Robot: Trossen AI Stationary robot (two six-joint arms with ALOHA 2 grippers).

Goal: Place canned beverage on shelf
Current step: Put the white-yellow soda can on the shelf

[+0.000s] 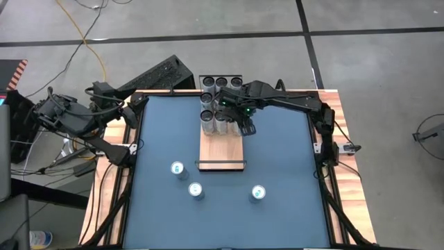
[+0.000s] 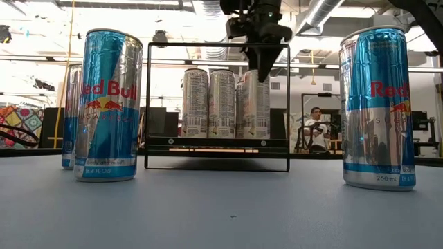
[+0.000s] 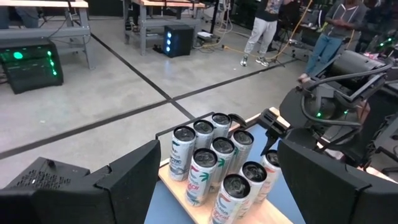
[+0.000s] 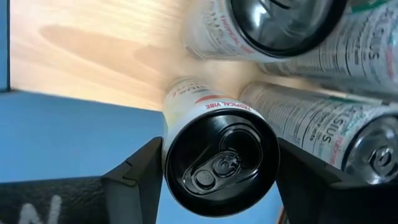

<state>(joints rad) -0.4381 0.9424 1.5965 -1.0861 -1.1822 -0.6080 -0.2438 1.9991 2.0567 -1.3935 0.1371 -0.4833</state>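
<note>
Seen from above, the right gripper (image 1: 244, 125) reaches in from the upper right of the frame and hangs over a white can (image 1: 234, 123) at the right end of the row standing on the shelf (image 1: 222, 147), a light-wood board lying just above the centre of the blue table (image 1: 277, 208). In the right wrist view the can (image 4: 214, 158) sits between the two dark fingers (image 4: 134, 177), its black top facing the camera; the jaws flank it closely on both sides, but whether they press on it cannot be told. More white cans (image 4: 323, 124) crowd just beside it on the wood (image 4: 93, 56).

The low view shows the gripper (image 2: 263, 52) coming down from the top centre of the frame onto the rightmost can (image 2: 256, 104) of three, framed by the shelf's black rail (image 2: 217, 162). Two blue Red Bull cans (image 2: 107, 104) stand nearer the camera, one at the left and one at the right of the frame; the high view counts three of them (image 1: 178, 169) on the table below the shelf. A seated person (image 2: 315, 124) is visible in the room beyond.

The left gripper (image 1: 128, 114) waits at the table's upper left edge, jaws wide apart and holding nothing. Its wrist camera looks across at the cluster of cans (image 3: 214, 162) and the right arm (image 3: 336, 93).
</note>
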